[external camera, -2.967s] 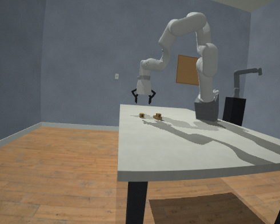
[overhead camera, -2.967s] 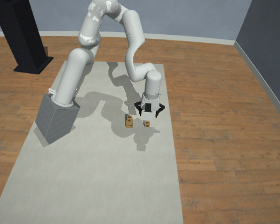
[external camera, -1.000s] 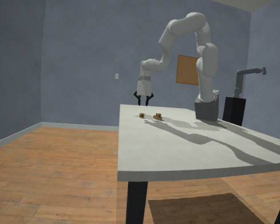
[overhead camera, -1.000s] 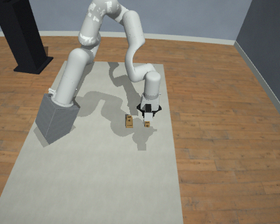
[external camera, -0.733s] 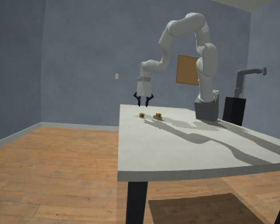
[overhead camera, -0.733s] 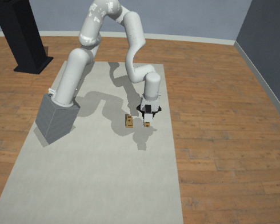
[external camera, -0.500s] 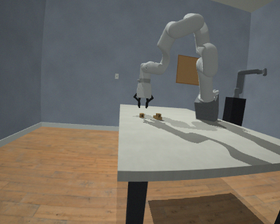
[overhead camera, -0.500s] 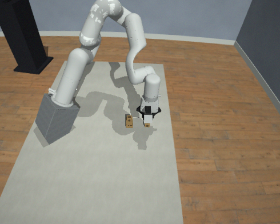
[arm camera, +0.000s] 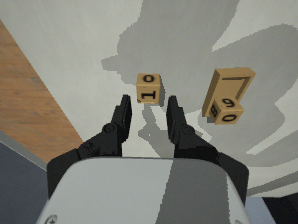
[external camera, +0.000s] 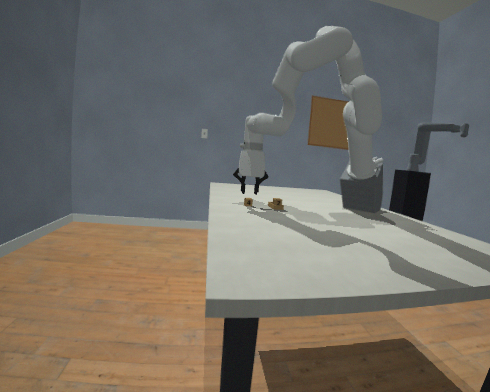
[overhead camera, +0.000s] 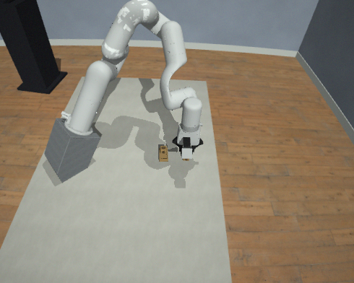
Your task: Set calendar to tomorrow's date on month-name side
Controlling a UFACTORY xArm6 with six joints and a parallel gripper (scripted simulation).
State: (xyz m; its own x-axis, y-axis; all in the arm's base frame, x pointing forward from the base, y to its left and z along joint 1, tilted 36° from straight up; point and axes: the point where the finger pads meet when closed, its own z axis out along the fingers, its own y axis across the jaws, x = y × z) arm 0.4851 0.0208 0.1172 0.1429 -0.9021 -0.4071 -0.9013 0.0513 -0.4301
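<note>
A loose wooden cube [overhead camera: 186,159] [external camera: 248,202] [arm camera: 148,89] stands on the table, apart from the tray. It shows 0 and 1 in the wrist view, 4 in the exterior view. The wooden tray [overhead camera: 163,159] [arm camera: 212,92] lies beside it on the table. A second cube [external camera: 277,201] [arm camera: 228,111] is at one end of the tray, showing 9, 0 and probably 8 in the wrist view; the tray's other end holds no cube. My gripper [overhead camera: 186,150] [external camera: 250,192] [arm camera: 149,104] is partly open and empty, above the loose cube. The month's name is not readable.
The table [overhead camera: 115,216] [external camera: 284,270] has its long edge near the loose cube. The arm's grey base block [overhead camera: 73,151] [external camera: 361,194] stands on the table, on the tray's far side from the loose cube. A black pedestal [overhead camera: 32,47] stands off the table.
</note>
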